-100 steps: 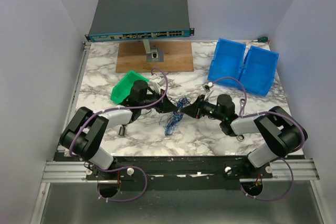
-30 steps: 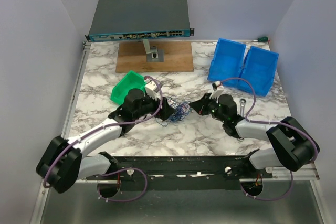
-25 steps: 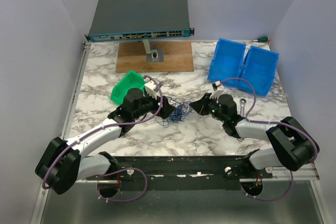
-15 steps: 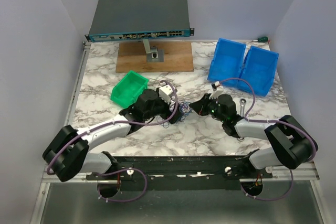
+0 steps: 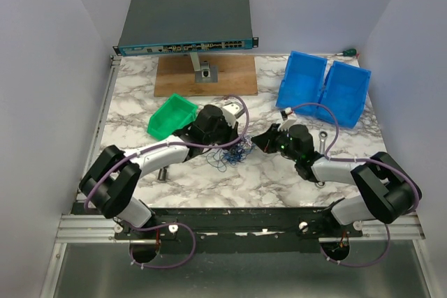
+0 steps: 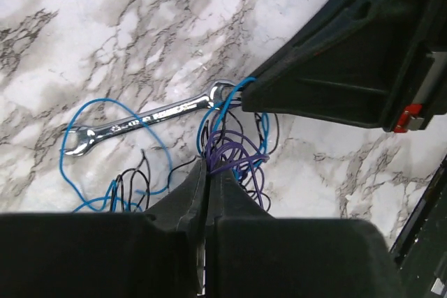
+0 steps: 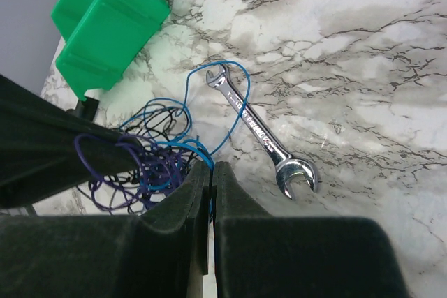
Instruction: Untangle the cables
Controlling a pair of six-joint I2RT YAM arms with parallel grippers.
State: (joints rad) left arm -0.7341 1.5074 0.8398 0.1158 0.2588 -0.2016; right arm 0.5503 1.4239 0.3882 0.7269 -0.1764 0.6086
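The cables (image 5: 231, 154) are a small scribble of thin blue, purple and black wires on the marble table between my two grippers. In the left wrist view my left gripper (image 6: 209, 167) is shut on purple strands of the cables (image 6: 234, 150); blue and black loops trail to the left. In the right wrist view my right gripper (image 7: 212, 167) is shut on a blue strand of the cables (image 7: 150, 162). In the top view the left gripper (image 5: 239, 142) and right gripper (image 5: 255, 142) face each other almost tip to tip over the bundle.
A silver wrench (image 6: 147, 120) lies under the wires and also shows in the right wrist view (image 7: 262, 134). A green bin (image 5: 171, 115) stands behind the left arm. Two blue bins (image 5: 325, 88), a wooden board (image 5: 206, 75) and a network switch (image 5: 185, 22) stand at the back.
My left arm has turned its gripper, which still sits over the bundle close to the right gripper. The right arm has shifted a little and come down slightly.
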